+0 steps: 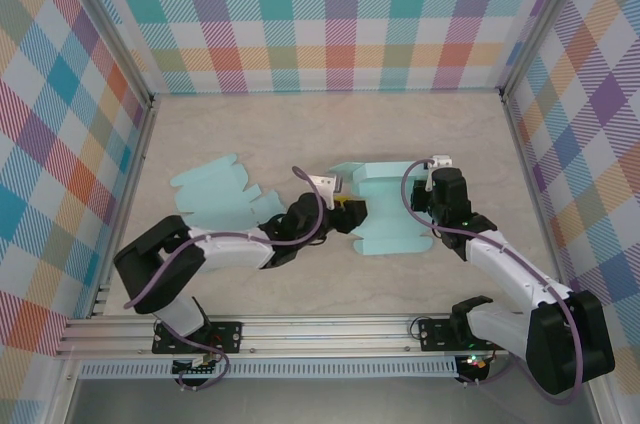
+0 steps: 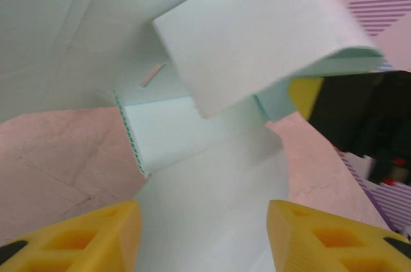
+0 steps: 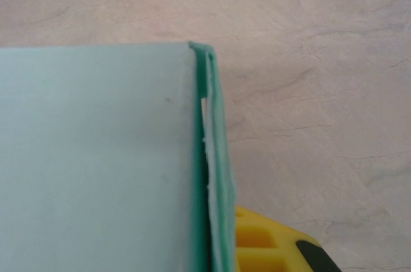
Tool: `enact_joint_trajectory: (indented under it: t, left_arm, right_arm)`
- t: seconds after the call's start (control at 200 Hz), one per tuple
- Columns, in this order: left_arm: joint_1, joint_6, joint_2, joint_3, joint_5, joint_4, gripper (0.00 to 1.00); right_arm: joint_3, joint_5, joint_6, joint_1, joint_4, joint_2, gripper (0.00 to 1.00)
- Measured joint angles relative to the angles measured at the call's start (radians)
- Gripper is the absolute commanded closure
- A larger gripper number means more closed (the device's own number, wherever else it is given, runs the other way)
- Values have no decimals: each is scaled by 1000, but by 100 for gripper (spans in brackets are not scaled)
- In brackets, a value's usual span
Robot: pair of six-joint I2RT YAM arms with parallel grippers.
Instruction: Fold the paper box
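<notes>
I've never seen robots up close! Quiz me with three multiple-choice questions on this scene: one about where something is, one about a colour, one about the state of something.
1. Seen from above, where does the flat paper sheet lie relative to the half-folded paper box?
A) to its left
B) to its right
C) on top of it

2. What colour are the fingers of the left gripper?
A) red
B) yellow
C) white

3. How do the left gripper's fingers stand?
A) pressed shut together
B) apart, with paper between them
C) clamped on a cable

Answers:
1. A, since the sheet lies flat nearer the left wall, apart from the box.
2. B, since the left wrist view shows two yellow fingers.
3. B, since a wide gap shows between them, with pale paper in it.
</notes>
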Motion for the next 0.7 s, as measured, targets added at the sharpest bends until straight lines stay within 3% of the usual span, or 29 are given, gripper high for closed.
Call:
enact_joint_trajectory:
  t: [0.225,0.435,0.575,0.7]
  left_arm:
    - [-17,67,-218,-82,-55,-43,44]
    - [-18,152,-433,-93,-294,-179,44]
    - [7,207,-462,-62,-446,-286,36]
    - [88,240,-414,-23,-501,-328,32]
  right_arm:
    - [0,-1,0,0,0,0,100]
    - [0,-8,0,0,0,-5,100]
    - [0,-11,0,0,0,-6,100]
    - [0,-17,0,0,1,-6,100]
